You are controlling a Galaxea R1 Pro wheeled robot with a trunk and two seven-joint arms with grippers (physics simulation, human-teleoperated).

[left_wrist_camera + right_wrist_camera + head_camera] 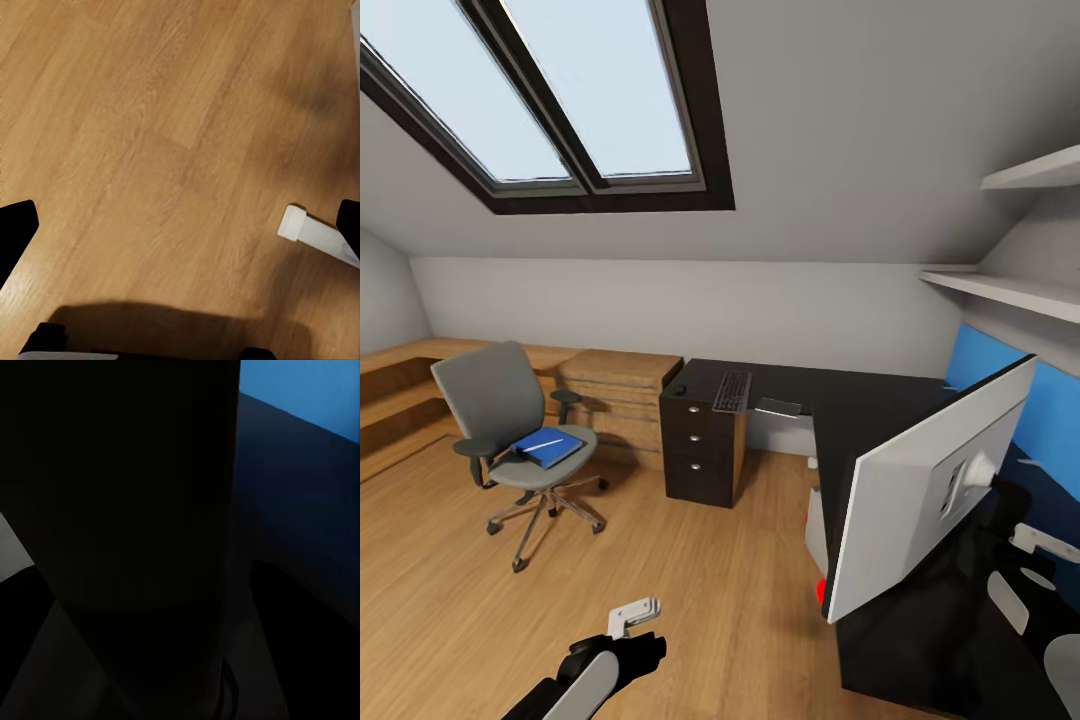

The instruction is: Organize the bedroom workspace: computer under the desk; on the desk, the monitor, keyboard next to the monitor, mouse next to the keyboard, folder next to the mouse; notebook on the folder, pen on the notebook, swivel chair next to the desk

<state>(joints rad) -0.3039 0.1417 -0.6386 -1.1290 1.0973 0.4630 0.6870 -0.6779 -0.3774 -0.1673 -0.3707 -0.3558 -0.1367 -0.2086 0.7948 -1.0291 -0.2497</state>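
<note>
The wide flat monitor (930,480) shows only its pale back at four o'clock in the head view, its screen face turned away and its stem and base hidden. On the grey swivel chair (510,420), the thin white pen (543,443) on the blue flat item (550,448) is barely a sliver (whether that is one item or two is too small to tell). The small black mouse (681,389) on the black-topped desk (860,400) is only a speck, and the dark right wrist view leaves that gripper's stance unreadable.

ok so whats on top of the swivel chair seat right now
On the swivel chair seat lies a blue flat item with a thin white pen across it. Whether it is one item or two stacked, and what lies beneath, is covered.
</note>
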